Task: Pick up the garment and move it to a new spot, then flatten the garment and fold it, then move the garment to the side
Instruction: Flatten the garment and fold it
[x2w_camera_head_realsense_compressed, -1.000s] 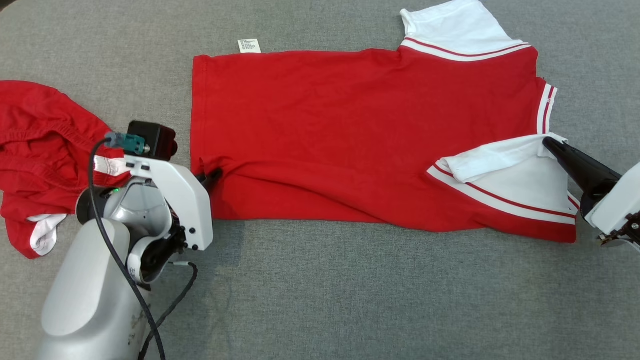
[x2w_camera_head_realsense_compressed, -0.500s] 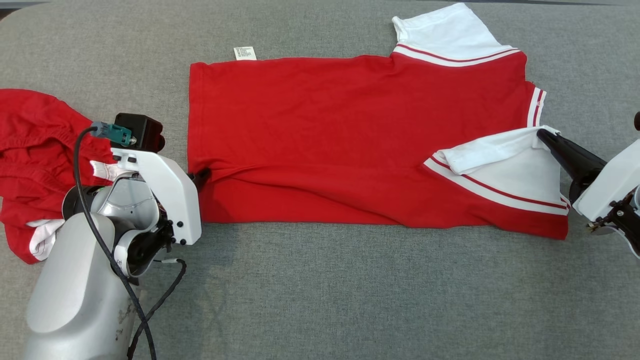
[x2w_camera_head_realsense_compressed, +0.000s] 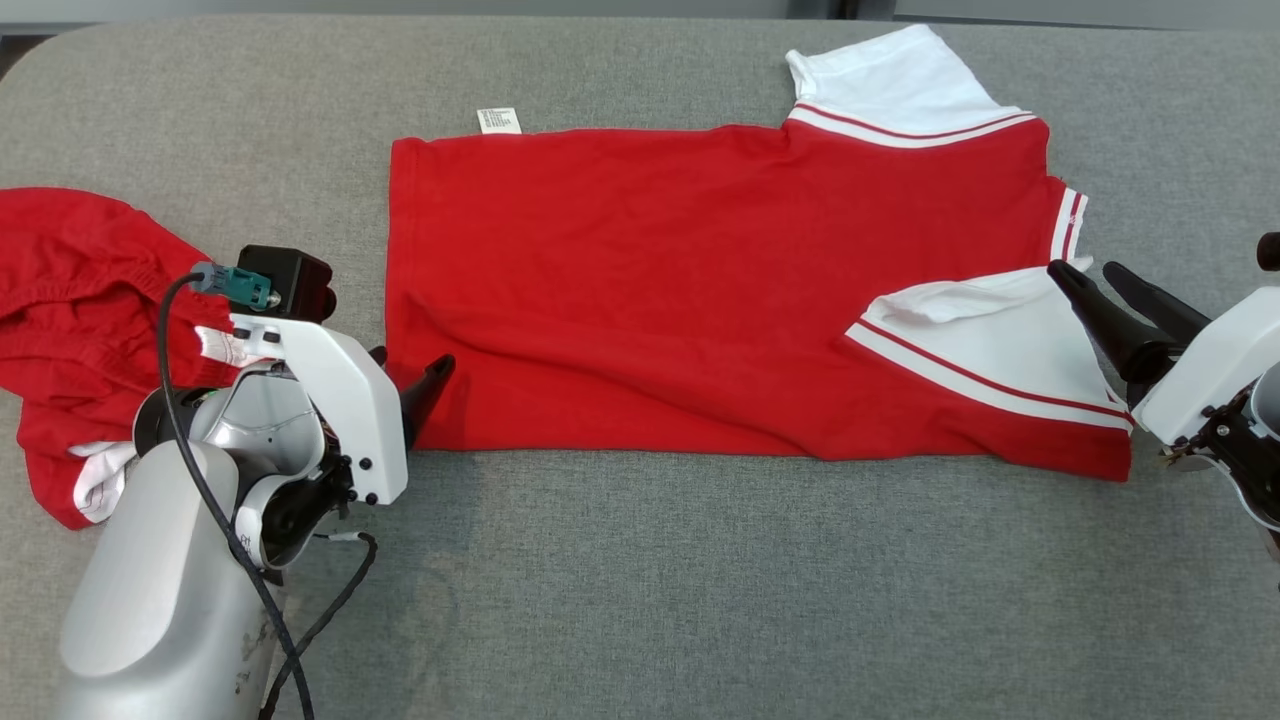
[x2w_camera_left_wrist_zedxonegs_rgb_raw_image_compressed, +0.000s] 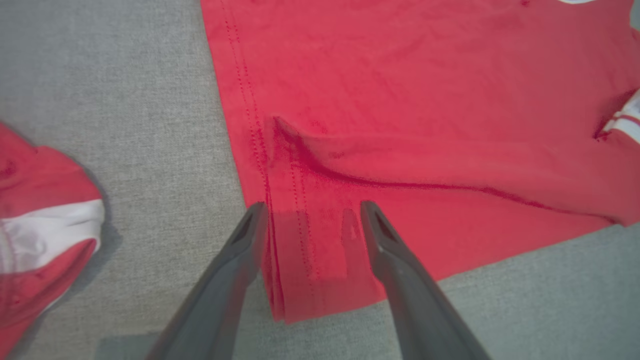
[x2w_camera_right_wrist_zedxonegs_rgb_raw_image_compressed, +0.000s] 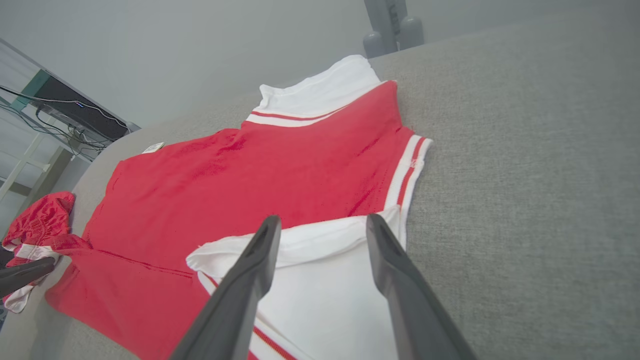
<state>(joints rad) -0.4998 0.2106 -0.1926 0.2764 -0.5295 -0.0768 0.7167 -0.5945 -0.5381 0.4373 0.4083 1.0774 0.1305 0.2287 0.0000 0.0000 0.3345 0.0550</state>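
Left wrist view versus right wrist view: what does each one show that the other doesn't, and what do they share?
Left wrist view adds: the stitched hem of the red shirt up close, running between the fingers of the open left tool, and a crease leading away from it.
Right wrist view adds: the folded-in white sleeve at the tips of the open right tool, the far white sleeve, the striped neckband, the care label, a shelf with cables.
Both: the red shirt, the grey table cover, the second red garment.
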